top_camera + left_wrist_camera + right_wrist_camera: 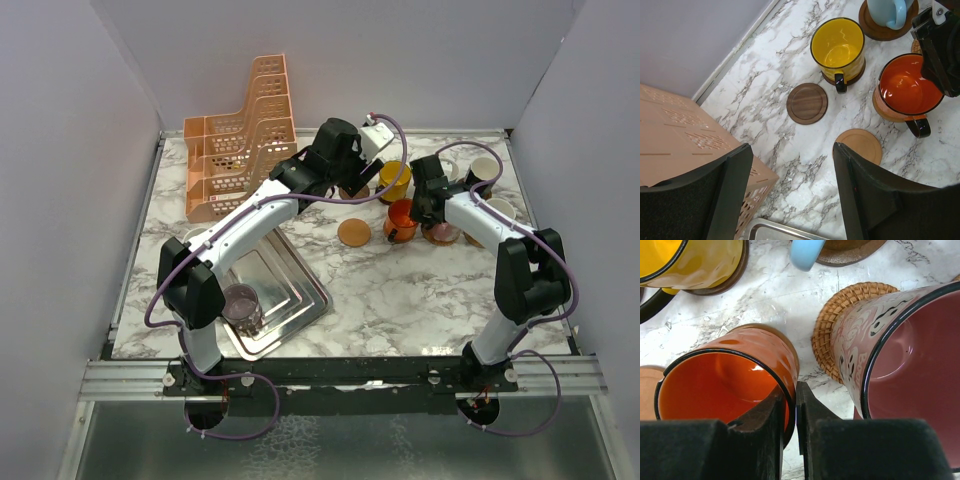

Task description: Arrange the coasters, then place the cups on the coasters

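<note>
The right wrist view showed what the others could not: the right claw [796, 396] was pinched almost closed on the rim of the orange cup [725, 375], one finger inside the bowl and one outside. Just beside it stood the maroon-pink cup [900, 355] on a woven coaster [837, 315]. The left wrist view gave the layout instead. The left claw [792, 150] hung wide apart over the desk [775, 60] with nothing between its fingers. Below it lay a bare dark coaster [807, 103] and, nearer the orange cup, a bare tan coaster [858, 144] partly hidden by a finger. From there the orange cup was seen seated on a tan coaster [881, 109]. The yellow cup [837, 45] sat on the yellow cup's coaster [826, 79], and the light blue cup [887, 11] on the light blue cup's coaster [880, 33], both dark. Only the top view took in the grey-purple cup [243, 308] on the silver tray [290, 275], well apart from the rest. It also showed the peach rack [240, 140] at the back left and a white cup [485, 170] at the far right.
</note>
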`<state>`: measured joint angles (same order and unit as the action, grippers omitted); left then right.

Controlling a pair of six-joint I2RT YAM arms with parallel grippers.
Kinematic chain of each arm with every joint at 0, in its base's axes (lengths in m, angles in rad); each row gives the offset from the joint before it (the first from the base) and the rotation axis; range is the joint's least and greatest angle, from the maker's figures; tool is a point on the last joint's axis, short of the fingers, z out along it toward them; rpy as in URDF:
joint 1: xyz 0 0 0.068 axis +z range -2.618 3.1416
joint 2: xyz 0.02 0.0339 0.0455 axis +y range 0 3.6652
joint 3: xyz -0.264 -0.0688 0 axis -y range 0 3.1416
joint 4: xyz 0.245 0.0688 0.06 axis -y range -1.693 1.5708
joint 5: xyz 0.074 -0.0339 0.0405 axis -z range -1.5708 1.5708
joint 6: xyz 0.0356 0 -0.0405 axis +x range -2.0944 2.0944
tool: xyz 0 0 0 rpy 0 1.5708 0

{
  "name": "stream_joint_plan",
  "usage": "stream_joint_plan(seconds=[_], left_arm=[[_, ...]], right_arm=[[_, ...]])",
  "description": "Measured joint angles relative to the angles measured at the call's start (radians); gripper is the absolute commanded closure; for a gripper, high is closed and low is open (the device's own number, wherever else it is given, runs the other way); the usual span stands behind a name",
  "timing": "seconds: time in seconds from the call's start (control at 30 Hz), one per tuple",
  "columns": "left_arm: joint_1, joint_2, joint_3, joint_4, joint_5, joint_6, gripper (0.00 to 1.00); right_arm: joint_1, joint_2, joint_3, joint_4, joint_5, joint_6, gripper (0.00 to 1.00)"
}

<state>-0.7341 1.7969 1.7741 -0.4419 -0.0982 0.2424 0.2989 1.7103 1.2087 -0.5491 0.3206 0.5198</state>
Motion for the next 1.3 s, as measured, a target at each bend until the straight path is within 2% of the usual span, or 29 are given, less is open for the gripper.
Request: stream_joint_plan(seconds=[0.33,0.67,1.3], left_arm=[[0.000,0.000,0.000,0.000,0.000,0.000,0.31],[0.000,0.000,0.000,0.000,0.000,0.000,0.31],[0.000,-0.008,-0.009,-0.001,0.000,0.005,0.31]], right_arm=[[0.000,0.000,0.000,0.017,0.000,0.002,0.80],[0.000,0.000,0.000,0.019,0.000,-0.001,0.68],[0.000,-0.019,0.049,0.031,0.000,-0.055,0.68]])
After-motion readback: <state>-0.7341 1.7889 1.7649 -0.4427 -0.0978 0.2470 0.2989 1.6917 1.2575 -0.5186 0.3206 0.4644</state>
